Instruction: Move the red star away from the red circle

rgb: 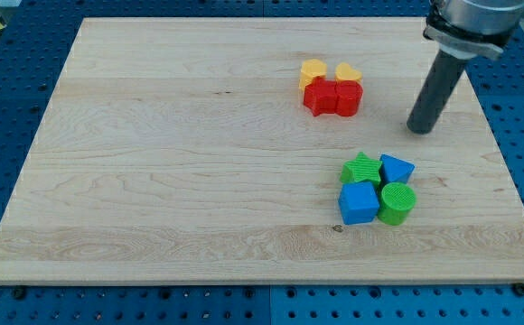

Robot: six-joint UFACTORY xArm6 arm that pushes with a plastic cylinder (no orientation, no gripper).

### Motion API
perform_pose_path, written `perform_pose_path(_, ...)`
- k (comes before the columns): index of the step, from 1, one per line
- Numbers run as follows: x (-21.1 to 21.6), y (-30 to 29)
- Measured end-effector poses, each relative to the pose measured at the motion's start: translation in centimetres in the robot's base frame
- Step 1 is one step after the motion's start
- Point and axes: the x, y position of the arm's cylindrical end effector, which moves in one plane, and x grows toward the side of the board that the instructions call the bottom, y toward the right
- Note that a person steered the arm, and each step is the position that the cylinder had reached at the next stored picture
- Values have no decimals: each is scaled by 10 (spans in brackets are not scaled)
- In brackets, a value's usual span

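The red star (319, 98) lies in the upper right part of the wooden board (154, 181). It touches the red circle (349, 97) on its right. A yellow block (313, 71) and a yellow heart (348, 72) sit just above the red pair, touching them. My tip (419, 129) is on the board to the right of the red circle, about a block's width or more away from it, touching no block.
A second cluster lies below my tip: a green star (361, 168), a blue triangle (396, 168), a blue cube (359, 202) and a green circle (397, 202). The board's right edge (506, 181) is close to my tip.
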Motion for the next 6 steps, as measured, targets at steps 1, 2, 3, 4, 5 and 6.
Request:
perform_pose_path(1, -42, -17)
perform_pose_path(2, -50, -49)
perform_pose_path(3, -42, -97)
perform_pose_path(4, -28, -126)
perform_pose_path(5, -28, -122)
perform_pose_path(6, -29, -164)
